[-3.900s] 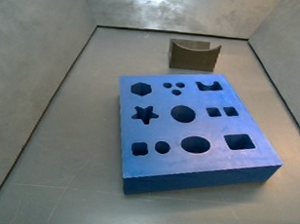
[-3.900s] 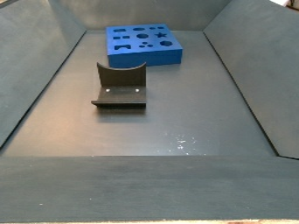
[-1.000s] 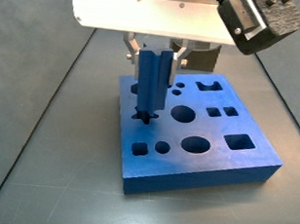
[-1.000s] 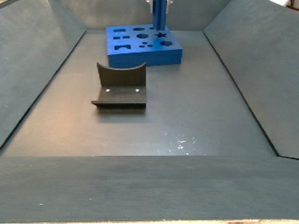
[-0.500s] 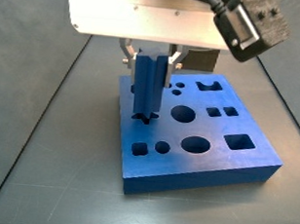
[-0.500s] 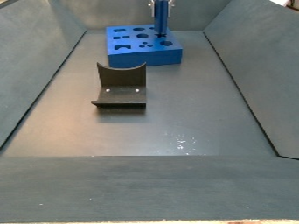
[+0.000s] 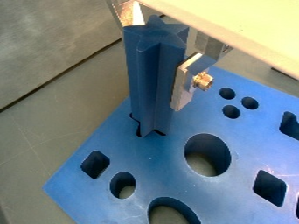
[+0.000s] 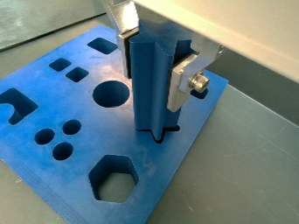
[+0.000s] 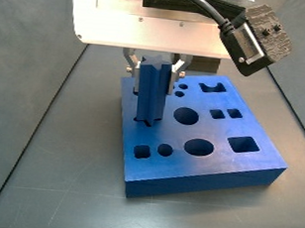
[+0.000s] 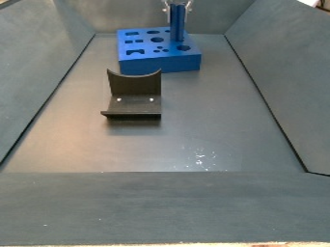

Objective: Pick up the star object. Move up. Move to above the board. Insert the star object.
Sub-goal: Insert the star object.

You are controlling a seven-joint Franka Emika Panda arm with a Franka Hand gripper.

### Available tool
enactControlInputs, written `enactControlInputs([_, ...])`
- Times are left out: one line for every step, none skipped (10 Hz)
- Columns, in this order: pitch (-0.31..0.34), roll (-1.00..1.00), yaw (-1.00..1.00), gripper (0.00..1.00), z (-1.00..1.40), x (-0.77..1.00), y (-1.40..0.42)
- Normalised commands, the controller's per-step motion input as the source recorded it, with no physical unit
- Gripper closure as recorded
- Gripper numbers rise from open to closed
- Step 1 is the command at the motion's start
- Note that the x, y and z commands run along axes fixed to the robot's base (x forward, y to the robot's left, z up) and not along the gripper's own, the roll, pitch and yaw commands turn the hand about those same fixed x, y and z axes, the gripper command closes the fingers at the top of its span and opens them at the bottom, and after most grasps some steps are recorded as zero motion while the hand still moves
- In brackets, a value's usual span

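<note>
The star object (image 7: 149,79) is a tall blue ridged prism, upright, with its lower end at the mouth of the star hole of the board (image 7: 93,188). The gripper (image 7: 152,44) is shut on it near its upper part, silver fingers (image 7: 187,80) flat against two sides. It shows the same way in a wrist view (image 8: 152,79), standing on the board (image 8: 35,79) with a finger (image 8: 184,83) pressed on it. In a side view the gripper (image 9: 156,61) holds the star object (image 9: 150,91) over the board's (image 9: 211,165) left middle. It also shows in a side view (image 10: 177,24) on the board (image 10: 149,56).
The dark fixture (image 10: 131,96) stands on the grey floor in front of the board. Grey sloped walls (image 10: 45,87) bound the bin on each side. Other cut-outs on the board include a round hole (image 7: 207,156) and a hexagon (image 8: 114,178).
The gripper has lowered with the star object, whose lower end has gone down to the mouth of the star hole. The board and fixture have not moved.
</note>
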Motion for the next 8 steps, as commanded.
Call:
enactControlInputs([0.000,0.07,-0.28,1.00,-0.14,0.00,-0.06])
enactControlInputs([0.000,0.12,-0.29,1.00,-0.08,-0.19,-0.01])
enactControlInputs([0.000,0.00,-0.19,1.00,0.00,0.00,0.00])
enactControlInputs([-0.006,0.00,0.00,1.00,0.00,0.00,0.00])
enactControlInputs([-0.003,0.01,0.00,1.00,-0.01,0.00,0.00])
enactControlInputs([-0.231,0.34,0.00,1.00,-0.86,0.00,-0.17])
enactControlInputs([-0.183,0.41,0.00,1.00,-0.92,0.00,-0.18])
enactControlInputs([-0.294,0.39,-0.04,1.00,-0.80,0.05,-0.20])
